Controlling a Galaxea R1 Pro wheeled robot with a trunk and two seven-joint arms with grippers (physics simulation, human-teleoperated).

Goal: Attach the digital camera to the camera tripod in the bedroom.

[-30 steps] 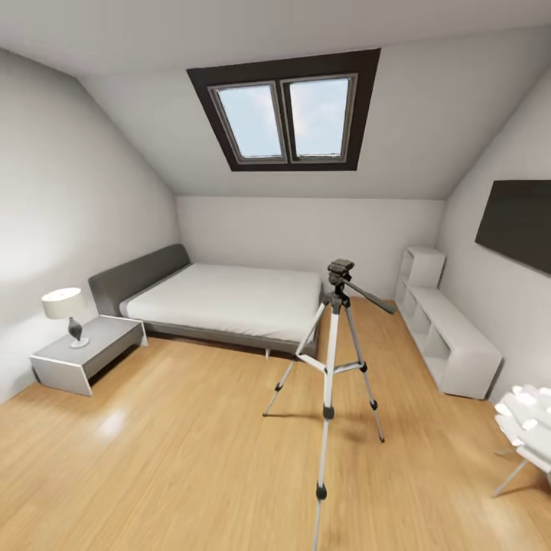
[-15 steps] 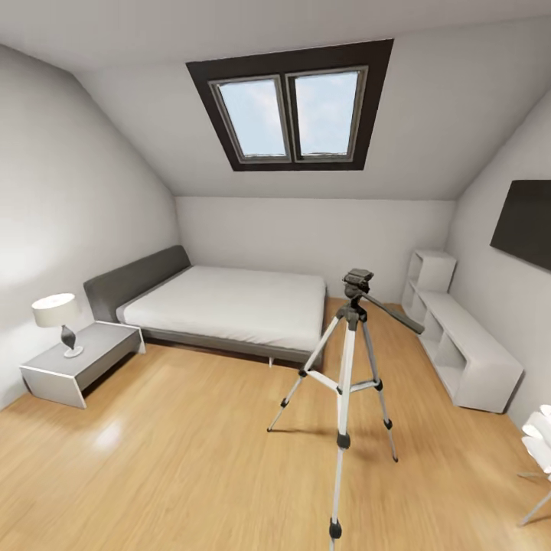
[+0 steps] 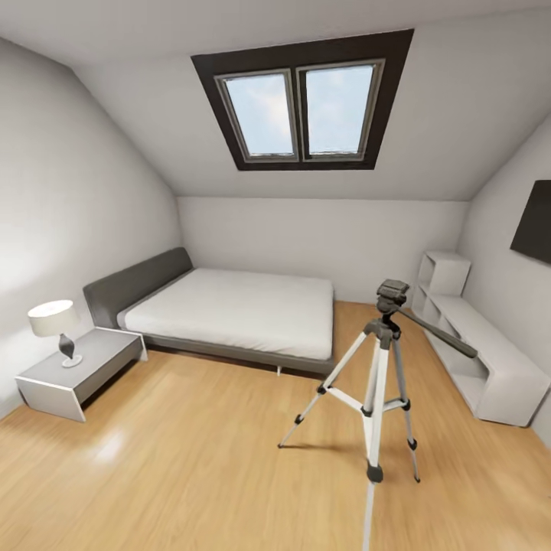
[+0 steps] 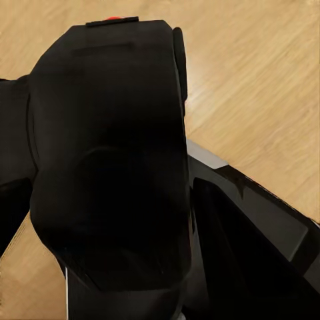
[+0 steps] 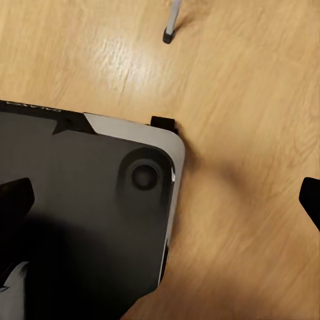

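The camera tripod (image 3: 377, 386) stands on the light wood floor of the bedroom, right of centre in the head view, its dark head (image 3: 392, 294) bare and its pan handle pointing right. One of its black feet (image 5: 169, 33) shows in the right wrist view. The digital camera (image 4: 110, 160), black with a red button (image 4: 113, 19), sits very close in the left wrist view, held above the floor, with a dark finger (image 4: 13, 133) at its side. My right gripper (image 5: 162, 197) is open over the floor with nothing between its fingers.
A low bed (image 3: 237, 306) lies behind the tripod. A nightstand (image 3: 76, 367) with a lamp (image 3: 53, 321) stands at the left wall, white cube shelves (image 3: 490, 360) and a black TV (image 3: 536, 222) on the right. My dark base (image 5: 87, 220) is below the right gripper.
The whole head view has shifted: the tripod now sits further right and closer, and the white lamp at the right edge has left the picture. The things themselves have not moved.
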